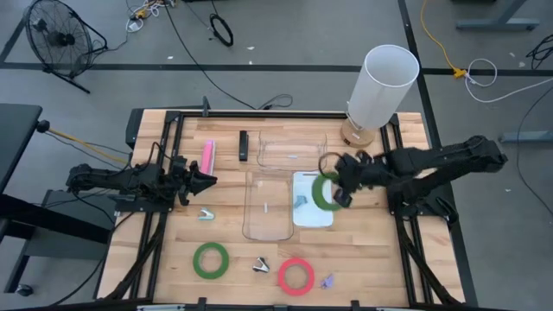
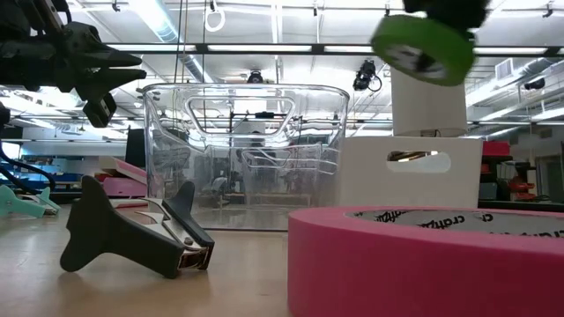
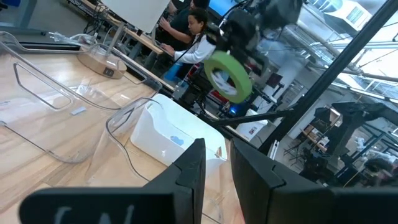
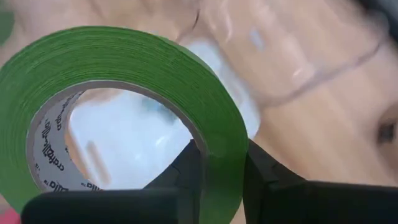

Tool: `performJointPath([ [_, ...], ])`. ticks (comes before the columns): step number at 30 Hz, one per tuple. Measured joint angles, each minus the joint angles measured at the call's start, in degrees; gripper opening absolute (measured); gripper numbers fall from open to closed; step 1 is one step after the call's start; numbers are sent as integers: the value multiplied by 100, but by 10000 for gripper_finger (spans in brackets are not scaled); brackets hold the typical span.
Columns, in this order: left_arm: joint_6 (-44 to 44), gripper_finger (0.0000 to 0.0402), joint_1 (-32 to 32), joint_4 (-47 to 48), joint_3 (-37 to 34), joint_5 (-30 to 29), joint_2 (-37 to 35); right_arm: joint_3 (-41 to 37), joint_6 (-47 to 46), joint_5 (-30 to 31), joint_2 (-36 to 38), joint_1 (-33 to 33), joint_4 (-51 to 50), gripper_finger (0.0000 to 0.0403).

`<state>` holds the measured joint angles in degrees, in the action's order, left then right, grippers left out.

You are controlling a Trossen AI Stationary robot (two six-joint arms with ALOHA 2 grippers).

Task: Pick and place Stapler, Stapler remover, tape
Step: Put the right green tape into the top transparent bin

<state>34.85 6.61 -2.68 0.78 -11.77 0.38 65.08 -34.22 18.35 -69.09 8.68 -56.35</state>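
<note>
White cylinder (image 1: 383,87) stands beside 2 clear bins (image 1: 269,206), white tray (image 1: 311,216).

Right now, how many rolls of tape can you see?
3: one green roll held by the right gripper above the white bin, one green roll and a pink roll near the table's front edge.

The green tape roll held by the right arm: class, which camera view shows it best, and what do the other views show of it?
The right wrist view: the green tape roll fills the frame, its wall pinched by the right gripper. The high view shows it small above the white bin. The low view shows it from below, the left wrist view far off.
</note>
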Motion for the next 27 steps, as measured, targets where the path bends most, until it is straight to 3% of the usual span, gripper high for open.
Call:
performJointPath([
  [13, 2, 78, 0, -2, 0, 1, 0, 1361, 2193, -196, -1725, -2019, 1075, 59],
  [20, 6, 78, 2, -2, 0, 2, 0, 1732, 2396, -459, -2585, -2764, 1182, 59],
  [27, 7, 78, 2, -2, 0, 2, 0, 1749, 2413, -919, -3162, -2946, 1177, 59],
])
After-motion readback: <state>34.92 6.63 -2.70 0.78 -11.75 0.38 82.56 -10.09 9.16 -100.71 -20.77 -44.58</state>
